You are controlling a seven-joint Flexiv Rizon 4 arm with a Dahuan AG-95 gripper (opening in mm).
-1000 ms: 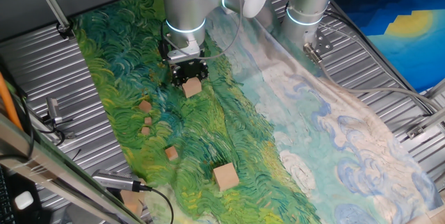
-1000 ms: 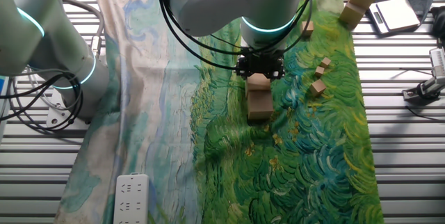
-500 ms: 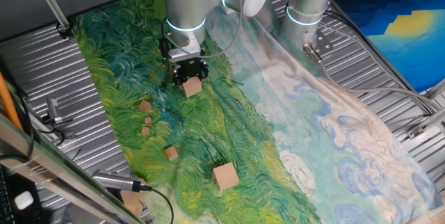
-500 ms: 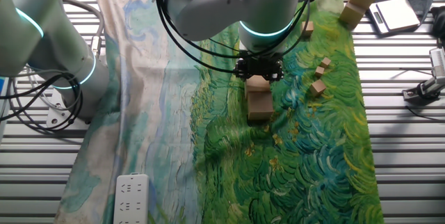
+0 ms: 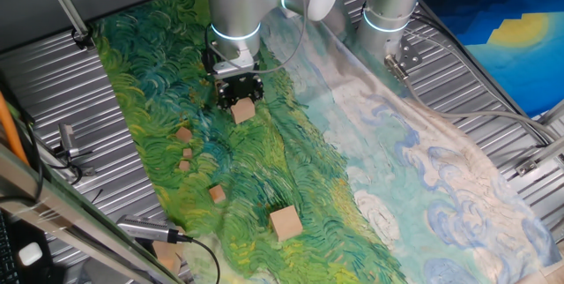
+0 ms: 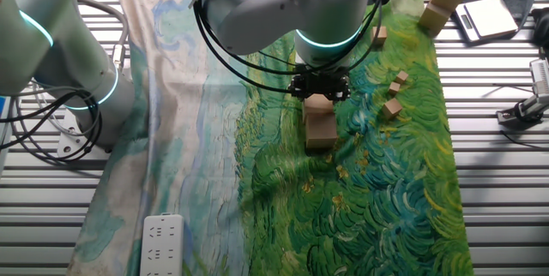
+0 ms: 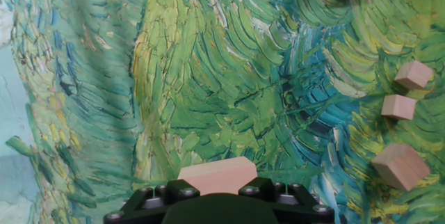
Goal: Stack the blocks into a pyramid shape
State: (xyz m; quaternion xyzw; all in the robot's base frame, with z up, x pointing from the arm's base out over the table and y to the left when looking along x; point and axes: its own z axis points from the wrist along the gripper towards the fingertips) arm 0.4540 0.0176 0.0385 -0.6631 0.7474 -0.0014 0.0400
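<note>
Wooden blocks are the work here. The gripper (image 6: 318,93) is closed on a middle-sized block (image 6: 318,101), which sits on top of a bigger block (image 6: 321,129) on the painted green cloth (image 6: 377,190). I think the fingers keep their grip so the upper block stays centred before release. Small blocks (image 7: 402,165) lie apart to one side, and one big block (image 5: 285,223) waits near the cloth's edge, probably for later layers.
</note>
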